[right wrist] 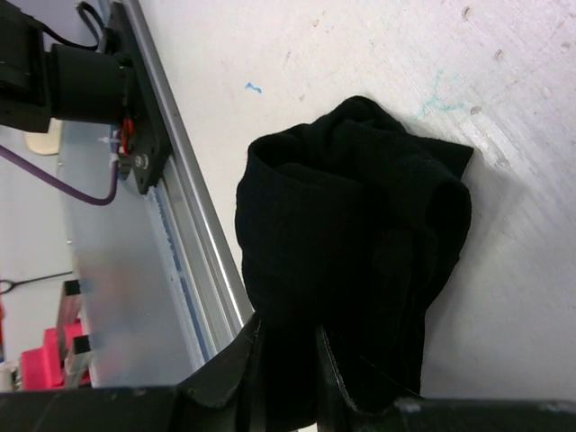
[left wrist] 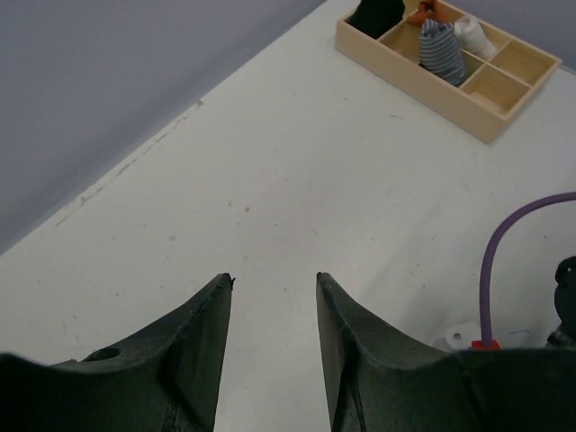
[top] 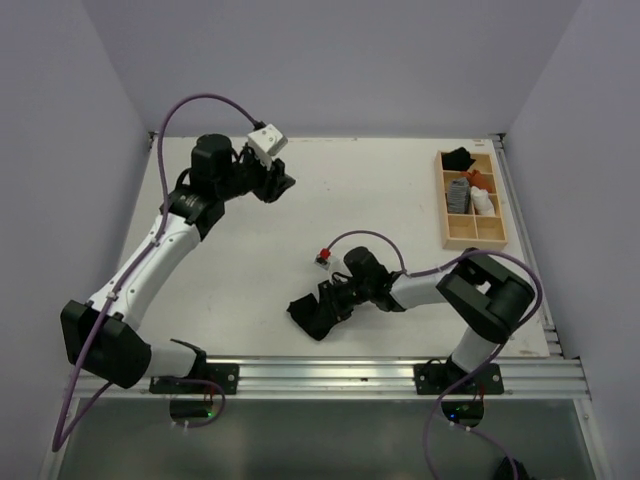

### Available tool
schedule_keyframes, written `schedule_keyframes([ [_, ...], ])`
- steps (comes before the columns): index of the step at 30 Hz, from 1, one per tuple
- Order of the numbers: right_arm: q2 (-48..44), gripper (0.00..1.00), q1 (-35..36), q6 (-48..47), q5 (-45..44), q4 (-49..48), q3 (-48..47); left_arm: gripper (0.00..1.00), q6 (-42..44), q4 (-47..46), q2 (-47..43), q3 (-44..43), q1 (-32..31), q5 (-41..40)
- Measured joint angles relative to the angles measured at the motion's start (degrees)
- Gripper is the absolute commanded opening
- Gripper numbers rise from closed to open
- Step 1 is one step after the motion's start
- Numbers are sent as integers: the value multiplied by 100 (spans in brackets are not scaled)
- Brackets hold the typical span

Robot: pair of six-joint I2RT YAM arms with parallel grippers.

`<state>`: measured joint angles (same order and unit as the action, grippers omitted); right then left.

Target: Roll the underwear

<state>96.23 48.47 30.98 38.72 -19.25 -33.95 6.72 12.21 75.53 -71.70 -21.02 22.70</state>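
Top: looked down from behind over whole table [top: 300, 210]; left wrist: faced far across it toward wooden tray [left wrist: 423, 88], shared with top; right wrist: sat close over underwear [right wrist: 351, 252].

Pale lavender walls [top: 330, 60] enclose a white table [top: 300, 220] edged by an aluminium rail [top: 400, 372].

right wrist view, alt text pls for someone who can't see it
Black underwear, bunched into a loose lump, lies on the white table, its near edge pinched between the dark fingers of the right gripper at the bottom of the frame. Along the left runs a metal rail with a black arm base and a purple cable.
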Motion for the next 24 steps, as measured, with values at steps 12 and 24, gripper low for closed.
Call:
schedule_keyframes([
  [12,1088,0,-507,190,1786,-809,-201,50,1952,2253,282,588,-579,807],
  [24,1591,0,-627,170,2575,-636,-455,50,2732,2758,337,1543,-1364,1314],
])
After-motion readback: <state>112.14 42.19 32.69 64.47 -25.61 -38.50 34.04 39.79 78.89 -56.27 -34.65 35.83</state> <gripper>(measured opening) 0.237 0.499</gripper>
